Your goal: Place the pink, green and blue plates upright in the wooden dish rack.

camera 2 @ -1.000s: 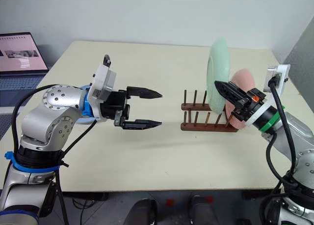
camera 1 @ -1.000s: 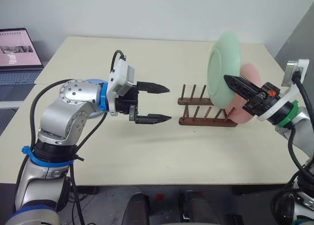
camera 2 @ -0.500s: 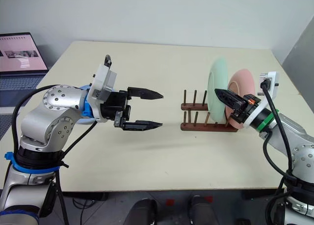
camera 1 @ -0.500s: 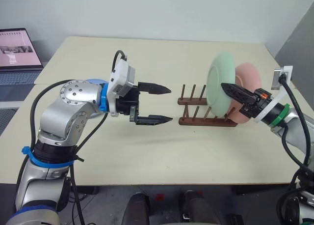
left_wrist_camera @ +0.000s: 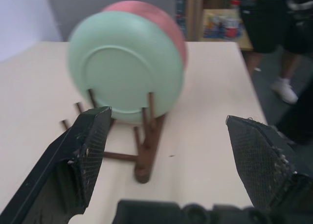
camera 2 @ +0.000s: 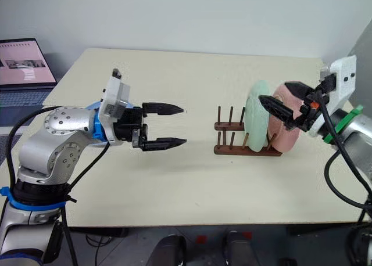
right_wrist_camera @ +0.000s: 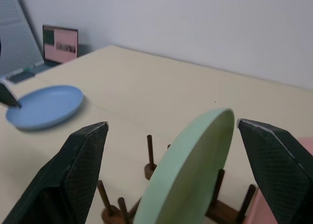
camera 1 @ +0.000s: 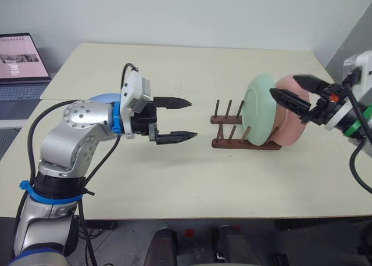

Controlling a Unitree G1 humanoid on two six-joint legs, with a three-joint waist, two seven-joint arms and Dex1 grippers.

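Rack: wooden dish rack stands on the table, toward its right side, pegs upright.
Green plate: green plate stands on edge between the pegs at the right part of the rack, its underside toward the left gripper; it leans slightly.
Pink plate: pink plate stands on edge just behind the green plate, at the rack's right end, the two close together.
Blue plate: blue plate lies flat on the table at its left side, well apart from the rack, partly hidden behind the left arm in the head views.
Right gripper: right gripper hangs beside the top edges of the green and pink plates, pointing left; fingers spread wide, one on each side of the green plate's rim in the right wrist view, touching neither plate as far as can be seen.
Left gripper: left gripper hangs above the table to the left of the rack, pointing toward it; fingers spread, nothing between them.
Surroundings: laptop with a lit screen sits beyond the table's left edge.
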